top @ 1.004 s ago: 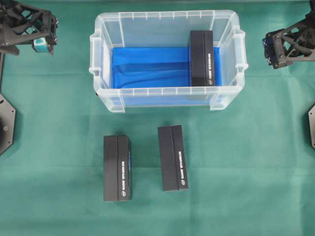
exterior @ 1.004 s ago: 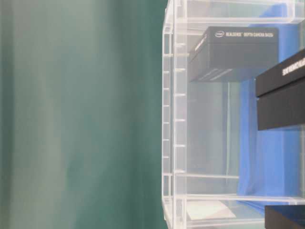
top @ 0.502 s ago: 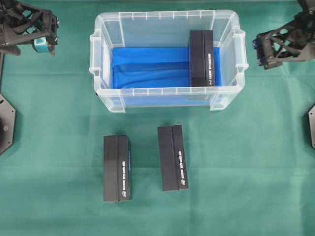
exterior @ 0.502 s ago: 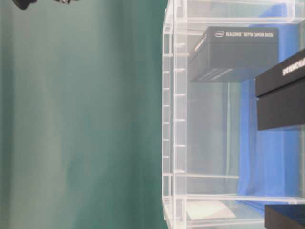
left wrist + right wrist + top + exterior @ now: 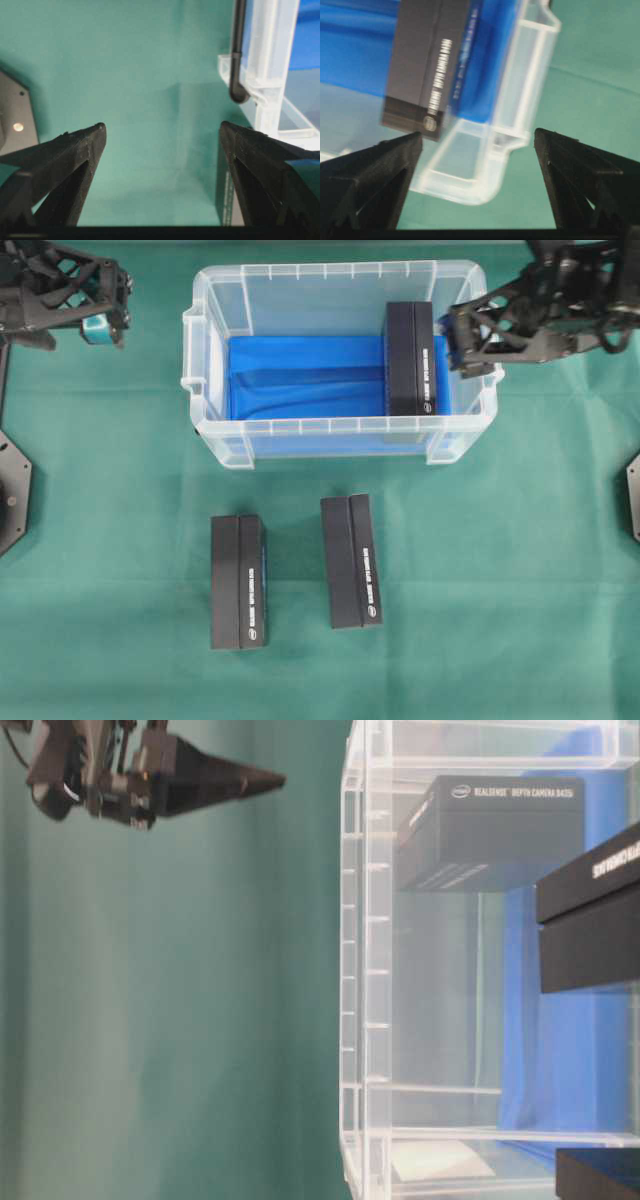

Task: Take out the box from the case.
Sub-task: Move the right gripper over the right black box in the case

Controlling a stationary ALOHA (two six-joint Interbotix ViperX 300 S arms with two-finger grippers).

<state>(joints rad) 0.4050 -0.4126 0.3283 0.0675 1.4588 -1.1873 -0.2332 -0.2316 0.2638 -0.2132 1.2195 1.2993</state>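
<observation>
left gripper: jaws spread wide, nothing between them | right gripper: jaws spread wide, nothing between them, arm stretched out behind it

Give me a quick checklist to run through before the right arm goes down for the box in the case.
1. Right gripper open: ok, jaws stand wide apart.
2. Gripper over the box: not ok, it is at the case's right rim, beside the box.
3. Box free to lift: ok, nothing lies on it.
4. Left gripper out of the way: ok, it is open, left of the case.
5. Room on the table: ok, green cloth bare beside the two boxes outside.
</observation>
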